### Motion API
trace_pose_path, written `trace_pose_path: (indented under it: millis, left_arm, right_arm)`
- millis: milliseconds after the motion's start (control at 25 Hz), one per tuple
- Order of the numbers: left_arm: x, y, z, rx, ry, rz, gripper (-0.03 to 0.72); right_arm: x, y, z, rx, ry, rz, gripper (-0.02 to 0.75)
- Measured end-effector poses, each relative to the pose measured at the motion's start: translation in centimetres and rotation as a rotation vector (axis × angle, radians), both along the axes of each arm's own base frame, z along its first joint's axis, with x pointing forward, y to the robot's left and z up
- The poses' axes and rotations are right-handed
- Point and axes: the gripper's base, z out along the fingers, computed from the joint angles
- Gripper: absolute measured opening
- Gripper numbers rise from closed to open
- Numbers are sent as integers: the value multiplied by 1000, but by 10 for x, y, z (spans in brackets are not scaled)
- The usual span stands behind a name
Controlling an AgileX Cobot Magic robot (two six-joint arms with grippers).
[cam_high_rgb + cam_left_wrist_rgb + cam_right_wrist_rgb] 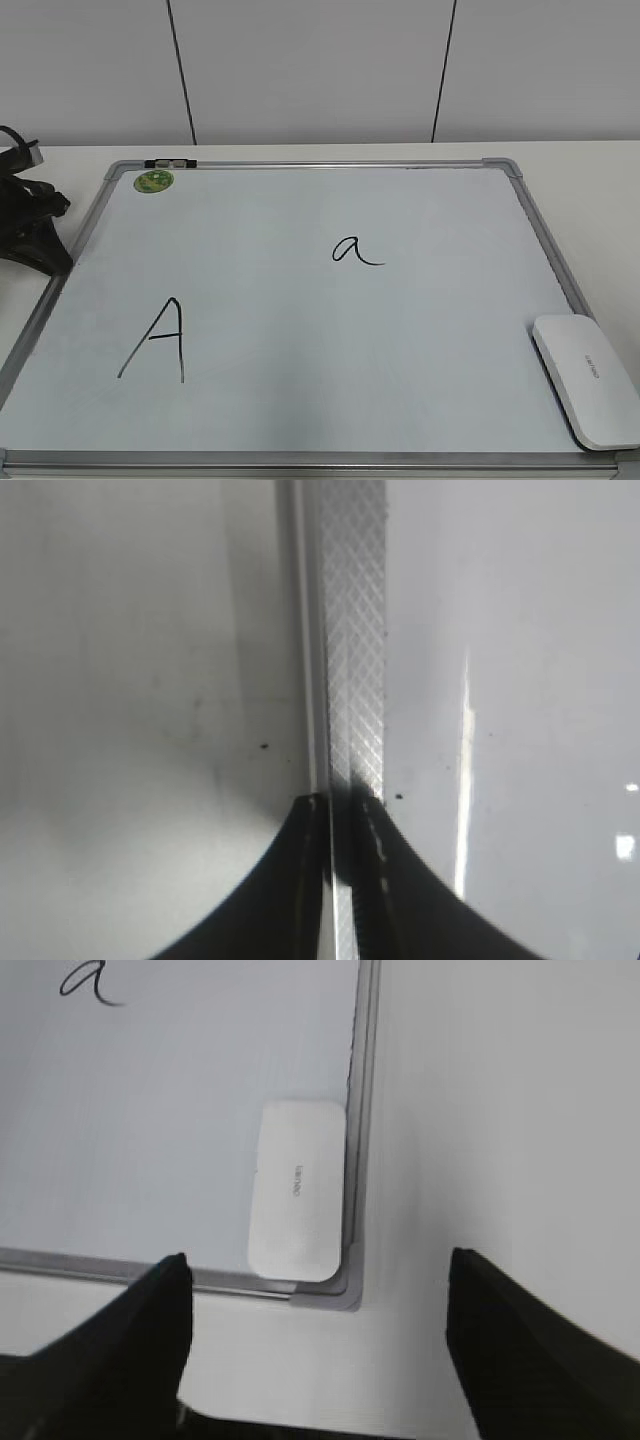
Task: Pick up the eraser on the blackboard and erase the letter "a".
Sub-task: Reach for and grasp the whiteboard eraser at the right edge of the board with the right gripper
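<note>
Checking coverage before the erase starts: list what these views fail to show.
- Eraser: lettering too small and blurred to read in the exterior and right wrist views; dark underside hidden by its own body.
- Eraser's lower right corner: cut off by the exterior view's right edge.
- Left pincer: finger bases cropped and tips dark in the left wrist view; the exterior view's left edge cuts off the arm.
- Right pincer: absent from the exterior view.

Eraser (588, 378) top open (frame (548, 240) alongside).

A pale grey panelled wall (320, 70) with two dark vertical seams fills the upper frame, above a plain white table (300, 152) under even, soft light.
</note>
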Motion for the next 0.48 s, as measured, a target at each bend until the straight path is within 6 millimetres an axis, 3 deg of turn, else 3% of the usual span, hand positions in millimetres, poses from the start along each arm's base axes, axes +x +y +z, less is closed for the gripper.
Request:
trace_pose_path:
  millis: [160, 480]
  left_arm:
    - [0, 0, 0, 0, 0, 0, 34]
    - [0, 0, 0, 0, 0, 0, 34]
  right_arm:
    - [29, 6, -4, 56, 167, 14, 587]
    - [85, 10, -47, 72, 424, 20, 587]
